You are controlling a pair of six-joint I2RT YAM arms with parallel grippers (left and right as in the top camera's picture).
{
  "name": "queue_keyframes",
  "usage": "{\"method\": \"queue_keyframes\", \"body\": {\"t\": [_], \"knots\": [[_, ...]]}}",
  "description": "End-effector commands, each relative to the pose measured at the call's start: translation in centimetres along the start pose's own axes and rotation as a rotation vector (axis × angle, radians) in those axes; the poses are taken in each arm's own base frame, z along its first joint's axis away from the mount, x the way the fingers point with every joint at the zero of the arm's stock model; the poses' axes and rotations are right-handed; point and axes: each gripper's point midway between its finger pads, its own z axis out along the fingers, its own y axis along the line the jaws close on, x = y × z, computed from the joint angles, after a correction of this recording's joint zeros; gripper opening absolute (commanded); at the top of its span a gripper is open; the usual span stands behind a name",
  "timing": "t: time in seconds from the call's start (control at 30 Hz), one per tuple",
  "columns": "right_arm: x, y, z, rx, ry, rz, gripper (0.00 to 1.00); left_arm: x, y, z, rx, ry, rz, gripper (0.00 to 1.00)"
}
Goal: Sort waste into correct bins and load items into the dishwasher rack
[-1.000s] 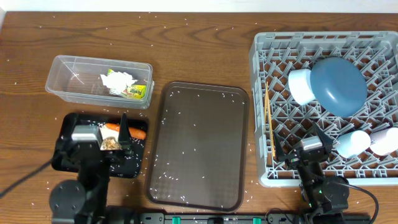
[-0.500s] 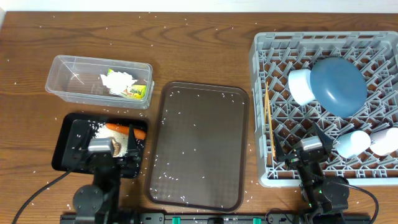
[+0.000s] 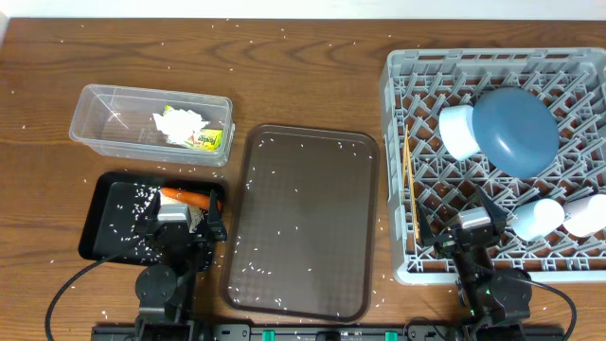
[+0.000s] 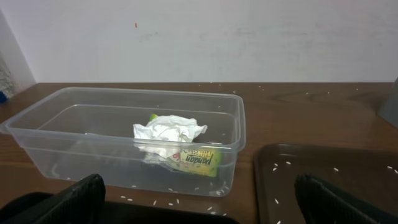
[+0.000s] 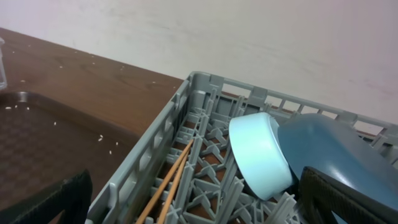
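The clear tub (image 3: 104,121) holds crumpled white paper (image 3: 180,122) and the yellow-green wrapper (image 3: 210,140); the left wrist view shows the tub (image 4: 74,134), paper (image 4: 168,130) and wrapper (image 4: 196,161) too. The black tray (image 3: 106,237) holds rice grains (image 3: 133,201) and the orange carrot (image 3: 186,198). My left gripper (image 3: 189,210) (image 4: 199,205) is open and empty over the tray's right end. The brown lump is hidden. The grey rack (image 3: 398,114) (image 5: 155,143) holds the blue bowl (image 3: 516,128) (image 5: 339,146), light-blue cup (image 3: 457,131) (image 5: 258,155) and two pale cups (image 3: 538,218). My right gripper (image 3: 466,220) (image 5: 199,199) is open over the rack's front left.
The brown serving tray (image 3: 303,223) lies between the black tray and the rack, dotted with rice. Yellow chopsticks (image 3: 410,185) (image 5: 169,183) lie along the rack's left side. Rice grains are scattered over the wooden table (image 3: 284,66).
My left arm has moved slightly right over the black tray, uncovering rice in it. The right arm has not moved.
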Motion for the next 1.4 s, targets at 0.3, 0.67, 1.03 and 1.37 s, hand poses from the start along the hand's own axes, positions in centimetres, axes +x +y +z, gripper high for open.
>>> {"method": "queue_keyframes", "body": {"t": [0.3,0.67,1.03,1.37], "knots": [[0.1,-0.3,0.0,0.013,0.003,0.019,0.99,2.0,0.1,0.0,-0.007,0.065,-0.004,0.98],[0.1,-0.3,0.0,0.014,0.003,0.019,0.99,2.0,0.1,0.0,-0.007,0.065,-0.004,0.98],[0.1,-0.3,0.0,0.013,0.003,0.019,0.99,2.0,0.1,0.0,-0.007,0.065,-0.004,0.98],[0.1,-0.3,0.0,0.013,0.003,0.019,0.99,2.0,0.1,0.0,-0.007,0.065,-0.004,0.98]]}}
